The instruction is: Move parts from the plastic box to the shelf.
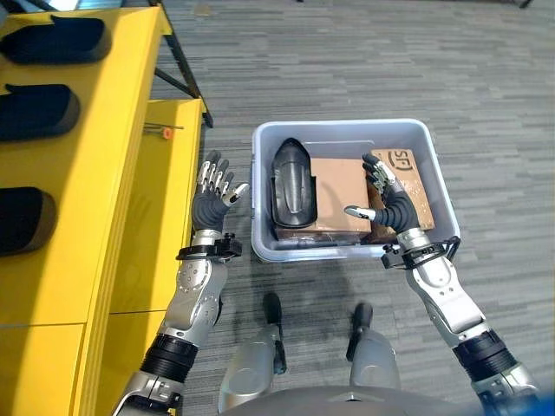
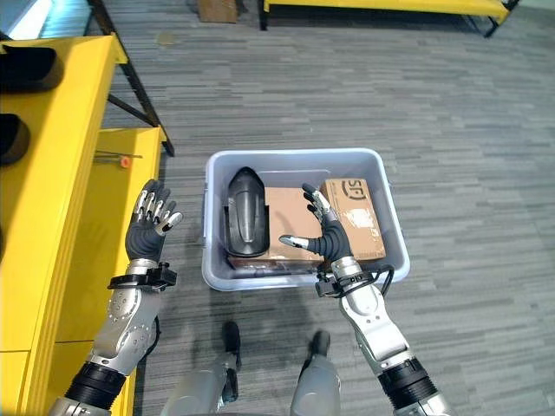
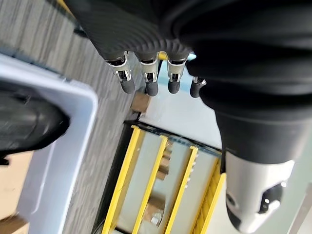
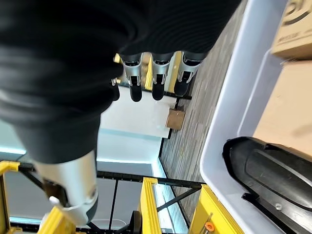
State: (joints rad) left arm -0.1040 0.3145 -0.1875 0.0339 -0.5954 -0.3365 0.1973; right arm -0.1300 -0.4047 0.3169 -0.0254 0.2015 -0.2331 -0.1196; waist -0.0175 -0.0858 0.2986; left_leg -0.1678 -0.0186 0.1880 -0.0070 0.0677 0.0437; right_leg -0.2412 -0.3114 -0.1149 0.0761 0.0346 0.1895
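A grey plastic box (image 1: 347,134) sits on the grey carpet floor (image 1: 364,61) in front of the robot. Inside it lies a black curved part (image 1: 292,180), near the left wall of the box. Next to the part are two brown cardboard boxes (image 1: 340,192), a big one in the middle and a smaller one on the right side. More dark things lie under them, but they are too hidden to tell what they are.

The right hand (image 1: 387,201) is above the near right side of the plastic box, over the cardboard boxes. Its fingers are spread wide and its thumb sticks out toward the black part. It holds nothing.

The left hand (image 1: 213,192) is outside the plastic box, just beside its left wall, between the box and the yellow shelf (image 1: 130,130). Its fingers are straight and spread wide too, and it holds nothing.

The yellow shelf stands on the robot's left. Three black parts (image 1: 35,113) already lie on its top level. A small orange-tipped thing (image 1: 165,131) lies on the lower level.
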